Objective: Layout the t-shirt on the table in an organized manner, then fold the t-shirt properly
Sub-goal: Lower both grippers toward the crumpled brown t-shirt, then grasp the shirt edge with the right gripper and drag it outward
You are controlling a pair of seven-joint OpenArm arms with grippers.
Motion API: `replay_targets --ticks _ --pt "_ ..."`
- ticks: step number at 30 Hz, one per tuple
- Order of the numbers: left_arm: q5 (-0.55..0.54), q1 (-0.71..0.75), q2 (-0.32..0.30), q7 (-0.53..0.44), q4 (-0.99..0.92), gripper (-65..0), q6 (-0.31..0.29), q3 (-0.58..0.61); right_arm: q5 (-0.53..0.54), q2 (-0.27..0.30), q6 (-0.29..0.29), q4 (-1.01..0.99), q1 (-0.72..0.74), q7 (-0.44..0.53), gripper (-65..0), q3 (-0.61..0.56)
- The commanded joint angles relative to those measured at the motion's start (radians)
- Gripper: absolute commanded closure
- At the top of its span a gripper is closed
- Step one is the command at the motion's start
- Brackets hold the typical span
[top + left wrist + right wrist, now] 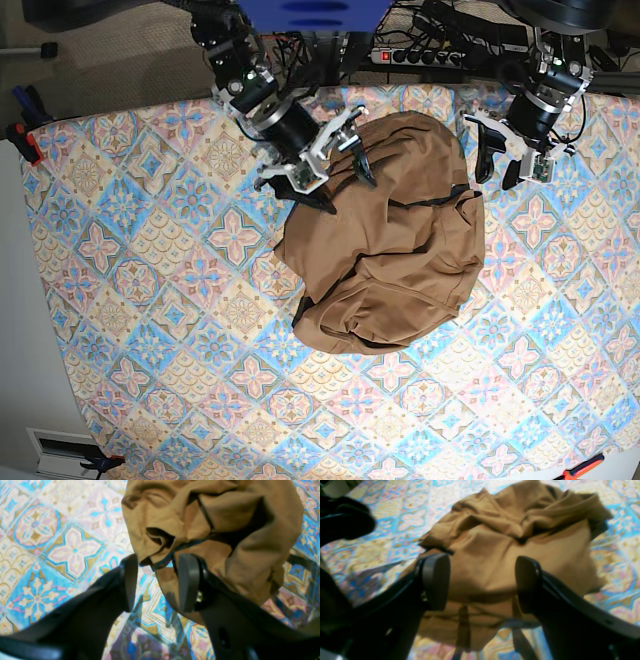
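Note:
The tan-brown t-shirt [390,240] lies crumpled in a heap on the patterned table [150,300], right of centre. My right gripper [348,188] hovers over the shirt's upper-left edge. In the right wrist view it [481,582] stands wide open, with the bunched t-shirt [495,545] below and between its fingers. My left gripper [495,178] sits just off the shirt's upper-right edge, apart from it. In the left wrist view it [158,582] is open, and a fold of the t-shirt [212,530] with a darker edge reaches toward the gap, ungripped.
A power strip [440,55] and cables lie behind the table's far edge. Orange clamps [22,140] hold the cloth at the left edge and at the near right corner [585,466]. Bare patterned cloth stretches left of and in front of the shirt.

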Motion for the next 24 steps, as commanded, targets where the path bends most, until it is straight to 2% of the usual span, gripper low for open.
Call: replay_targets --ticks 1,9,16,24 --pt "-0.006 0.002 -0.01 -0.024 0.016 -25.9 0.002 -0.008 0.008 -0.005 0.005 0.013 0.017 0.01 -39.8 -0.012" --pt "-0.006 0.001 0.024 -0.024 0.016 -25.9 0.002 -0.006 0.009 -0.006 0.003 -0.01 0.18 -0.038 -39.8 -0.03" --pt "-0.006 -0.001 0.024 -0.024 0.003 -25.9 0.002 -0.003 0.009 -0.006 0.003 -0.11 0.185 -0.034 -39.8 -0.033" --pt "-0.006 -0.001 0.024 -0.024 0.002 -25.9 0.002 -0.003 0.009 -0.006 0.003 -0.214 0.185 -0.031 -39.7 -0.115"
